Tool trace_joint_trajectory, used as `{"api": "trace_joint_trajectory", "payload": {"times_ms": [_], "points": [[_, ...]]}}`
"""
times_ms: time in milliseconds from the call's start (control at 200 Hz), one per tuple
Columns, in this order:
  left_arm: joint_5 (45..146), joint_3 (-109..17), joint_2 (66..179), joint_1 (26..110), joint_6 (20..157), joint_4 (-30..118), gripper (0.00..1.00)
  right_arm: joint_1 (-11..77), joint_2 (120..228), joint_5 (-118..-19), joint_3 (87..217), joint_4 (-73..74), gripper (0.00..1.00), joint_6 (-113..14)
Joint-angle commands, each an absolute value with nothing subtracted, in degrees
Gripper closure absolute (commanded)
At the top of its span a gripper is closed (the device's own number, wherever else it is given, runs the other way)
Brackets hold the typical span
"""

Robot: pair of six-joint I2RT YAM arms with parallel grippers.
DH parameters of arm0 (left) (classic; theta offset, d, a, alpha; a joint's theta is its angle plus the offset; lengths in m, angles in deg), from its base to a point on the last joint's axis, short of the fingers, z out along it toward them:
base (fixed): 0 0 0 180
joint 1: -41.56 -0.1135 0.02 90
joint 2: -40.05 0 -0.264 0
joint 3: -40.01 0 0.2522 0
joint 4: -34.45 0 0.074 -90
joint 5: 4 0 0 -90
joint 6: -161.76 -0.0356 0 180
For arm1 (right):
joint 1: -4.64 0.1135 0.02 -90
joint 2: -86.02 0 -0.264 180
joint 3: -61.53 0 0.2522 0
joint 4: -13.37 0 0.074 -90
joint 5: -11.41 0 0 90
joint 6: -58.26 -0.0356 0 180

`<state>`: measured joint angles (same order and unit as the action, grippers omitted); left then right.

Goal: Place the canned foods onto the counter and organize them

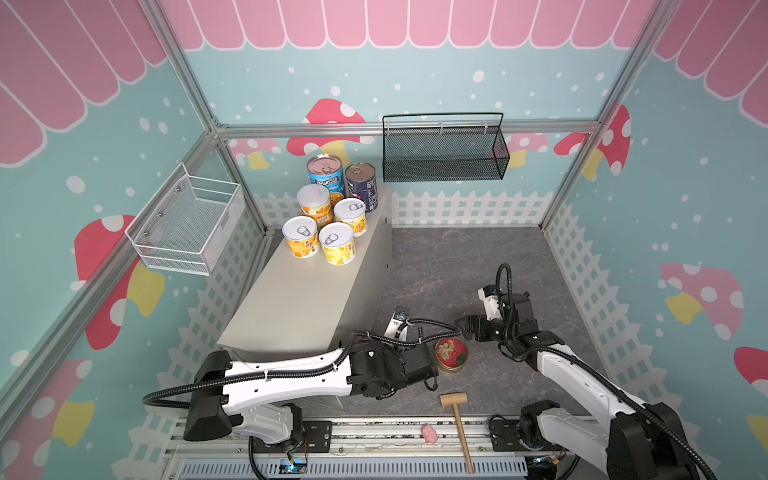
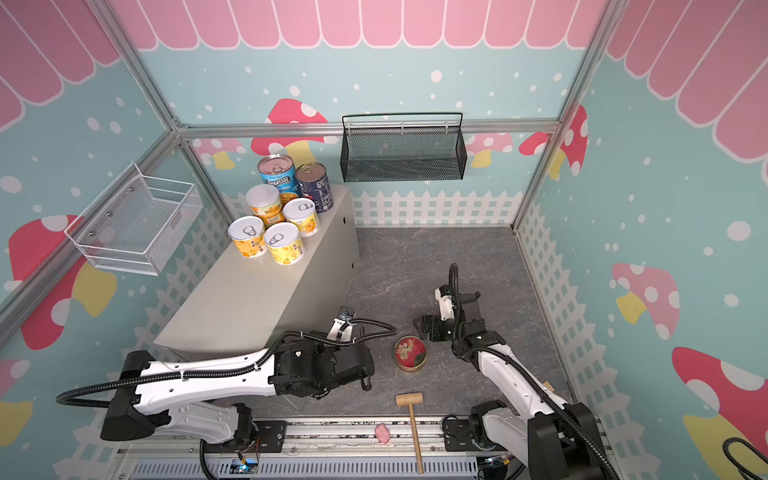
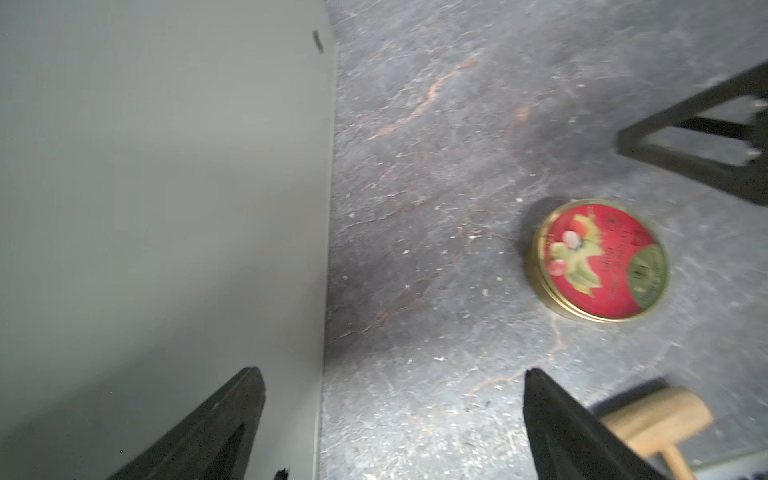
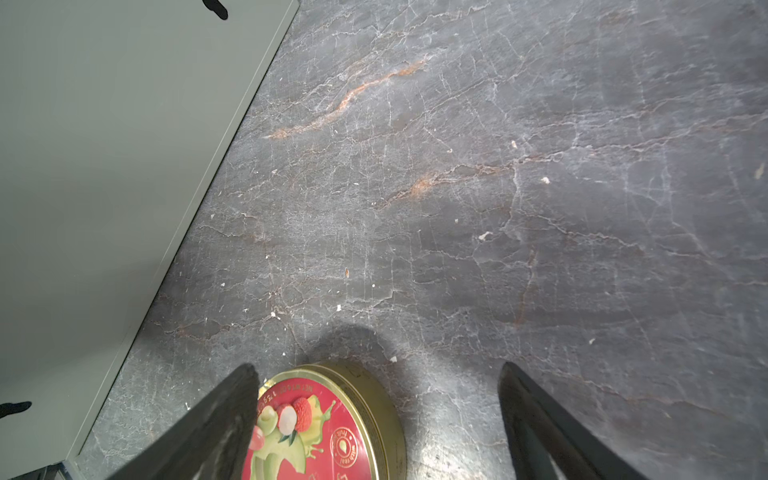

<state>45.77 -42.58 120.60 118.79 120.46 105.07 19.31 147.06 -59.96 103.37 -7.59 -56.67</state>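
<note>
Clock: you read the hours in both top views, twelve towards the back wall, centred on the red-lidded tin (image 1: 451, 353).
Red-lidded tin: it lies flat on the dark stone floor (image 1: 457, 257), lid up. It is not on the counter (image 1: 299, 299), and it stands apart from the counter's near end at your ten o'clock.
Right gripper (image 4: 377, 366): your right claw hangs at one o'clock, just beside the tin, with jaws spread wide and nothing held. In the right wrist view the tin's rim shows between the fingers, close against one finger (image 4: 220, 415). You cannot tell whether that finger touches the lid.
Left gripper (image 3: 392, 370): your left arm's wrist sits at nine o'clock. The claw's jaws are wide apart and empty. In its blurred wrist view they straddle the line where the counter's side wall meets the floor, and the tin is well off to one side.
Cans on the counter: six stand upright at eleven o'clock, bunched at the counter's far end. The light-blue Progresso can (image 1: 326, 172) and the dark navy can (image 1: 361, 185) are side by side at the back, with the four yellow cans (image 1: 336, 243) in front of them.
Wooden mallet (image 1: 454, 400): six o'clock, head on the floor, handle lying over the front rail (image 1: 374, 432).
Pink toy (image 1: 430, 433): seven o'clock, on the rail near the mallet's handle.
Baskets: the black mesh basket (image 1: 444, 158) hangs at twelve on the back wall, and the white wire basket (image 1: 187, 224) at ten on the side wall.
</note>
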Motion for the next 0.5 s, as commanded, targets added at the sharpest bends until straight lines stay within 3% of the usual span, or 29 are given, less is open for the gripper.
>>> {"api": "trace_joint_trajectory", "payload": {"times_ms": [0, 290, 495], "points": [[50.0, -44.8, 123.6, 120.1, 115.3, 96.8, 0.03, 19.2, 145.2, -60.7, 101.3, -9.2, 0.08, -56.7], [57.9, -43.6, 129.6, 118.2, 113.4, 85.4, 0.03, 19.2, 139.9, -65.0, 97.9, -12.4, 0.10, -62.0], [69.0, -37.3, 130.1, 113.2, 114.0, 75.1, 0.03, 19.2, 134.4, -66.9, 95.2, -13.3, 0.12, -67.0]]}}
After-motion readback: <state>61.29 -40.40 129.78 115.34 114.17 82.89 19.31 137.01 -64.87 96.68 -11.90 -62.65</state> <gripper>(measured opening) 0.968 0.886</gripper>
